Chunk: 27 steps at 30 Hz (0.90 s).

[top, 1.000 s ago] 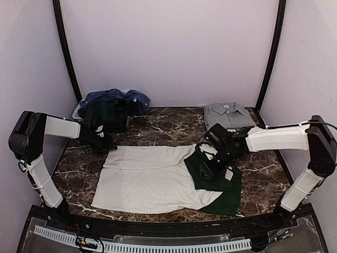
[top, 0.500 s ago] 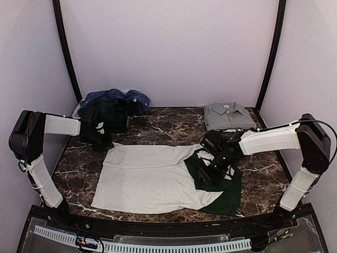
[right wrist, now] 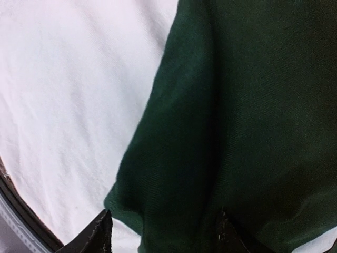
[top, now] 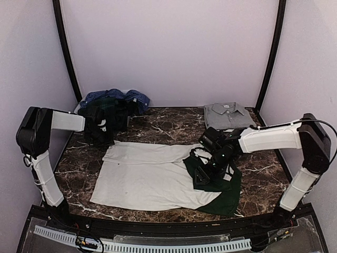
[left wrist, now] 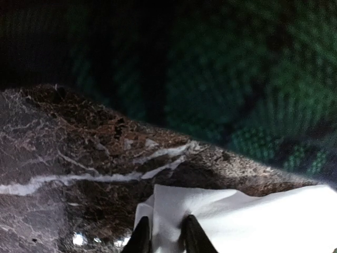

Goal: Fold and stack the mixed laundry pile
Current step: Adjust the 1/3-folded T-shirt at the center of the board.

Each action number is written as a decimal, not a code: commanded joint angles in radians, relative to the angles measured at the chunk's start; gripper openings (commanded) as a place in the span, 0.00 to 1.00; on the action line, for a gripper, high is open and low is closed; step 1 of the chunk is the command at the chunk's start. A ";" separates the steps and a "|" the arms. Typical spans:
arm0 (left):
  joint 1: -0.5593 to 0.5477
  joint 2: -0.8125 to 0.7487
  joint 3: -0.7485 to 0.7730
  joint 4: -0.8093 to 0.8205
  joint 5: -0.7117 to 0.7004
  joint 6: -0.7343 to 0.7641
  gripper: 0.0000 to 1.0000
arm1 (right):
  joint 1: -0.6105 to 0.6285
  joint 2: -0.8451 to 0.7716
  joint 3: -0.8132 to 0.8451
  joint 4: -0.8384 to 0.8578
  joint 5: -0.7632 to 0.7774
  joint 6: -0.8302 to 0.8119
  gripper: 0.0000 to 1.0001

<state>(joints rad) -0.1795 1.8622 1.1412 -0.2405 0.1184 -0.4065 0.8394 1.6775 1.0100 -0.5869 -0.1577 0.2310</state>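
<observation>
white tee (top: 152, 179) flat mid-table (top: 168, 126), long axis left-right | left claw (left wrist: 166, 238) at far-left corner, tips narrowly apart astride cloth, grip unclear | right claw (right wrist: 164, 234) spread, directly above green sleeve (right wrist: 237, 105)

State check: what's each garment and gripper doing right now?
White tee: spread flat, far left corner rumpled.
Green sleeve: lying over the edge of the tee's white body.
Grey polo: folded, far right.
Checked shirts: crumpled heap, far left.
Left gripper: jaws narrow at the tee's corner, white cloth between them, grip unclear.
Right gripper: open, over the green sleeve.
</observation>
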 commanded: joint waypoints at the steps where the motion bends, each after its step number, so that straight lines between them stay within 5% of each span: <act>1: 0.003 -0.049 -0.008 -0.016 -0.035 0.027 0.28 | 0.014 -0.140 0.115 -0.041 -0.086 -0.030 0.69; 9: -0.097 -0.277 -0.055 0.015 -0.009 0.142 0.47 | -0.215 -0.215 0.126 -0.021 -0.052 -0.010 0.73; 14: -0.176 -0.265 -0.073 -0.001 0.014 0.174 0.48 | -0.336 -0.121 0.116 0.039 -0.029 -0.025 0.72; 27: -0.209 -0.142 -0.134 -0.050 -0.013 0.084 0.47 | -0.365 0.241 0.256 0.145 -0.053 -0.075 0.66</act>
<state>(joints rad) -0.3908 1.6848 1.0138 -0.2443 0.1333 -0.2909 0.4828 1.8526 1.1957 -0.4992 -0.2070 0.1860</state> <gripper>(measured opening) 0.468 0.662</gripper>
